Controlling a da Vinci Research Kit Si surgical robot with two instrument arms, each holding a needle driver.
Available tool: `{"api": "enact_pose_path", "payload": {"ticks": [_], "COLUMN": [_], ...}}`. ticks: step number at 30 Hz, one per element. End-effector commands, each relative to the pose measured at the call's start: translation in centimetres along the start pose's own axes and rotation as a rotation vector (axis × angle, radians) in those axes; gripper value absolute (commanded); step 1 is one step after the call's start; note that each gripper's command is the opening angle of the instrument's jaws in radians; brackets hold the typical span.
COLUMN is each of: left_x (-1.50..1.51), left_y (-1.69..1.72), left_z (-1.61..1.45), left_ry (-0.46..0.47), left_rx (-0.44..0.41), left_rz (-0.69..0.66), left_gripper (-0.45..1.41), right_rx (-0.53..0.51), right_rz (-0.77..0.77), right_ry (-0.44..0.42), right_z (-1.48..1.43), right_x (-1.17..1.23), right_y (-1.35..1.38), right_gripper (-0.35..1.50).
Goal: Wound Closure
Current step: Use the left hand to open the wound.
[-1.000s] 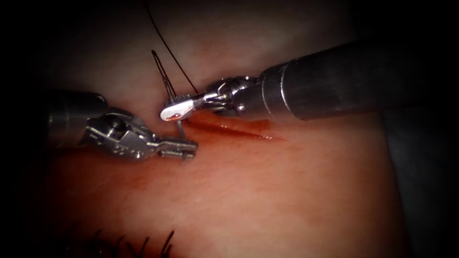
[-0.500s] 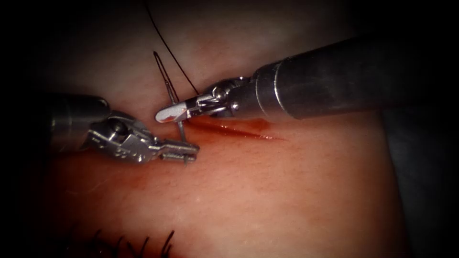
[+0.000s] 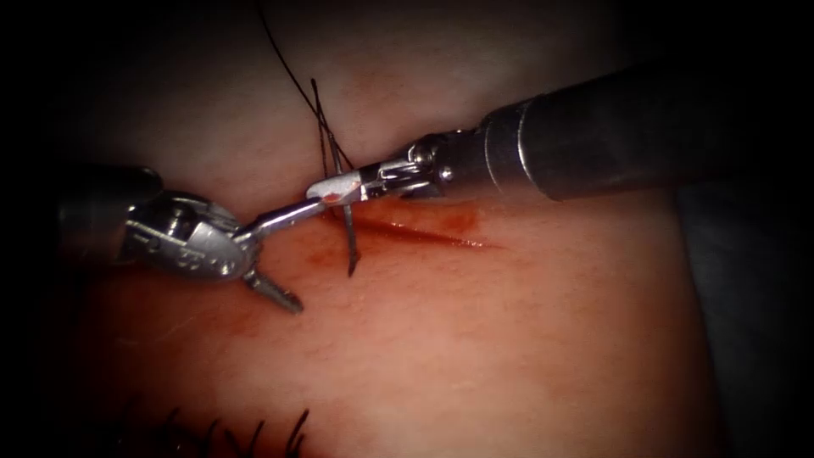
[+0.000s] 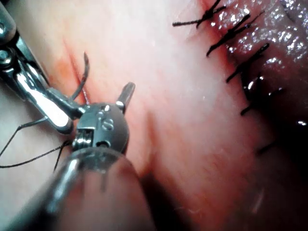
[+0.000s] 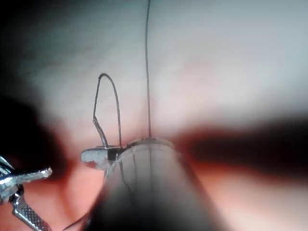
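My right tool comes in from the right and its jaws are shut on the curved needle near the middle of its curve. The needle stands steeply, one end high over the pale tissue and the other low by the left end of the cut; it looks free of the tissue. Black thread runs up from it. My left tool sits left of the cut with its jaws spread wide and holds nothing. In the left wrist view the needle arcs beside the right tool's shiny jaw.
Red fluid wets the cut and stains the tissue around it. A row of dark stitch ends sits at the near edge; in the left wrist view these stitches cross another, wet wound. The right shaft spans the upper right.
The right jaws closed on the needle above the left tool's grip. The left jaws then opened, let go and drew back left. The needle moved right and up with the right tool.
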Motion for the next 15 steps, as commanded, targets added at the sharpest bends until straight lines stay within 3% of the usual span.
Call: {"api": "enact_pose_path", "payload": {"ticks": [1,2,3,4,9,15], "left_x": [-0.05,-0.10,-0.17,-0.24,-0.66,-1.07], "left_y": [-0.01,-0.05,-0.08,-0.09,-0.07,-0.01], "left_z": [0.03,-0.06,-0.11,-0.11,-0.03,0.17], "left_ry": [0.006,0.015,0.025,0.031,-0.008,-0.070], "left_rx": [0.000,-0.003,-0.002,0.000,0.023,-0.007], "left_rz": [-0.016,-0.073,-0.124,-0.189,-0.385,-0.476], "left_gripper": [0.78,0.42,-0.13,-0.45,-0.45,-0.45], "right_rx": [-0.007,-0.020,-0.047,-0.074,-0.115,-0.161], "right_rz": [-0.015,-0.033,-0.066,-0.103,-0.184,-0.336], "right_ry": [0.015,0.042,0.077,0.109,0.189,0.245], "right_z": [0.03,-0.01,-0.06,-0.10,-0.19,-0.20], "right_x": [0.00,0.02,0.05,0.09,0.17,0.14], "right_y": [0.03,0.03,0.02,0.00,-0.05,-0.08], "right_gripper": [-0.35,-0.35,-0.35,-0.35,-0.35,-0.35]}}
